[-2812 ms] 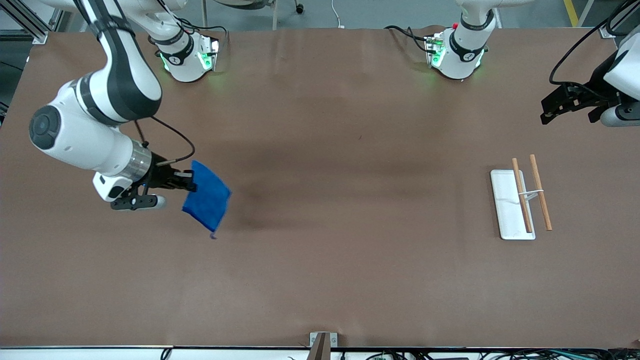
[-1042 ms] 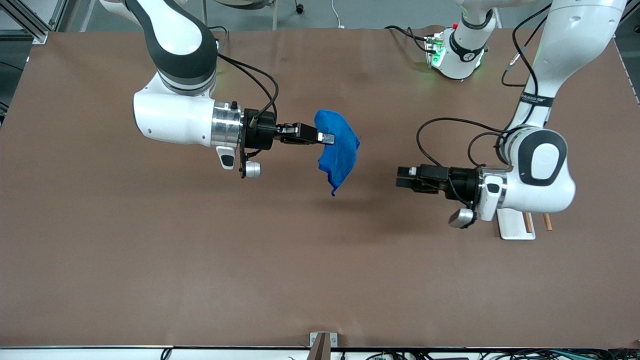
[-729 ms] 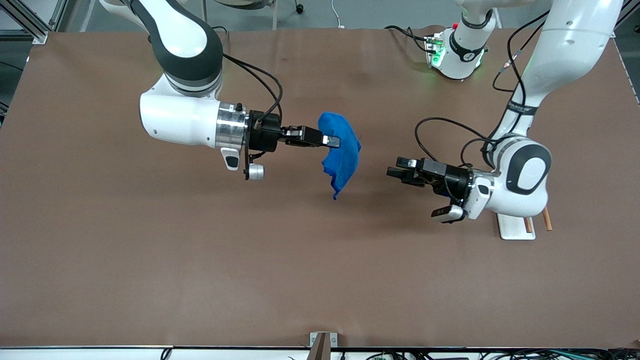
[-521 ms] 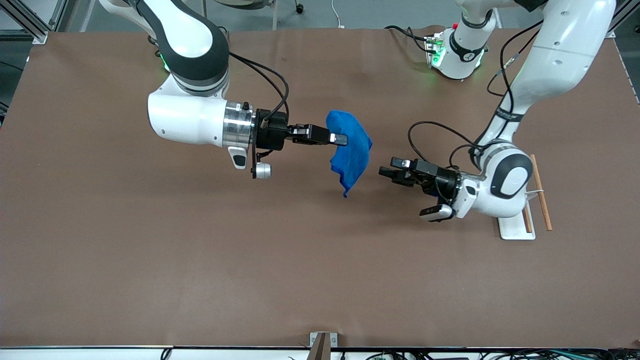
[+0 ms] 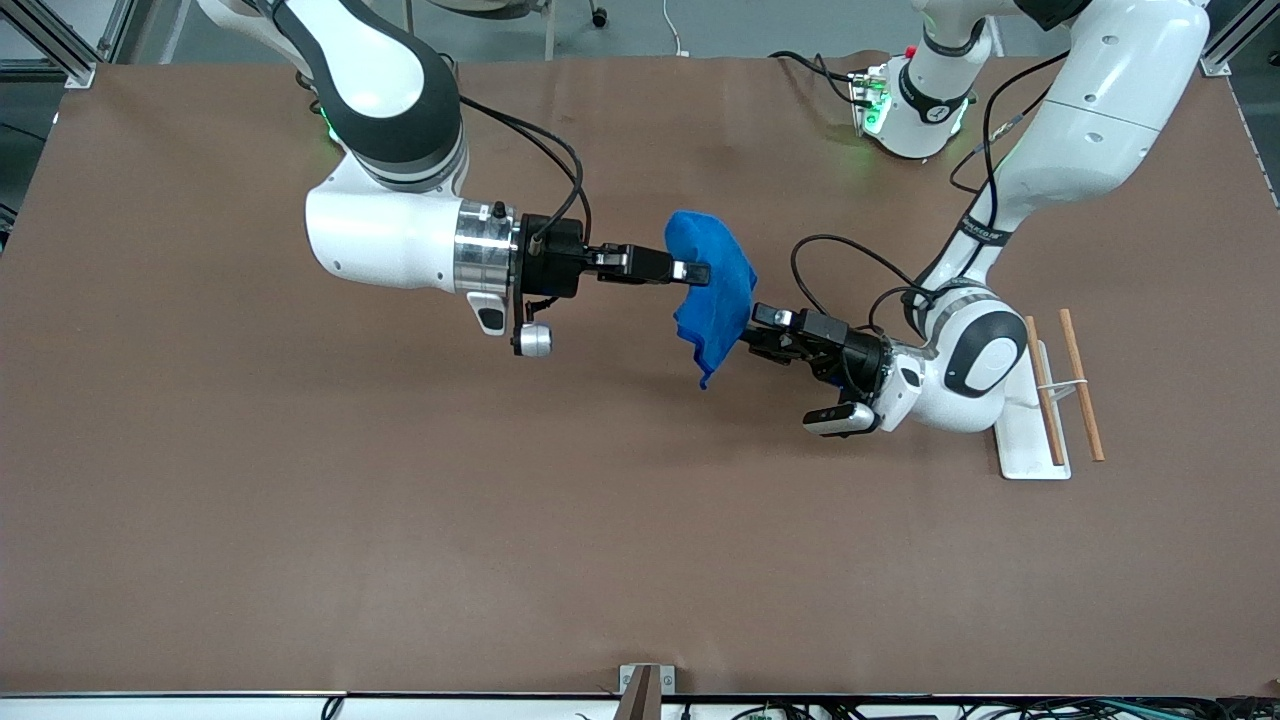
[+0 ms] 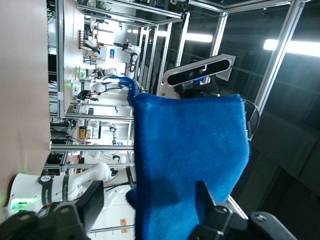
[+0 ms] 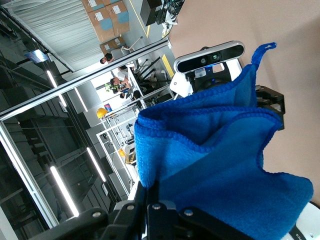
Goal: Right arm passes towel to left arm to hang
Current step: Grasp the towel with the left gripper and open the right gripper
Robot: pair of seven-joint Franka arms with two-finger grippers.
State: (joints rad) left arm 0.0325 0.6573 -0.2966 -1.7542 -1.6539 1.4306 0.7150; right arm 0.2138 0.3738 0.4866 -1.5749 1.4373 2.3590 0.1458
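Observation:
The blue towel (image 5: 716,292) hangs in the air over the middle of the table, pinched at its upper edge by my right gripper (image 5: 697,272), which is shut on it. In the right wrist view the towel (image 7: 215,150) drapes from the closed right gripper (image 7: 160,196). My left gripper (image 5: 752,336) has come up to the towel's hanging edge from the left arm's end. In the left wrist view the towel (image 6: 190,150) lies between the open fingers (image 6: 207,202) of the left gripper (image 6: 147,212), one finger on each face and a gap still showing.
A white rack base (image 5: 1012,400) with two wooden rods (image 5: 1082,386) stands on the table toward the left arm's end, just beside the left arm's wrist. Both arm bases stand along the table edge farthest from the front camera.
The right arm carried the towel toward the left arm's end. The left arm swung in and reached across until its fingers straddle the towel's edge, narrowing a little.

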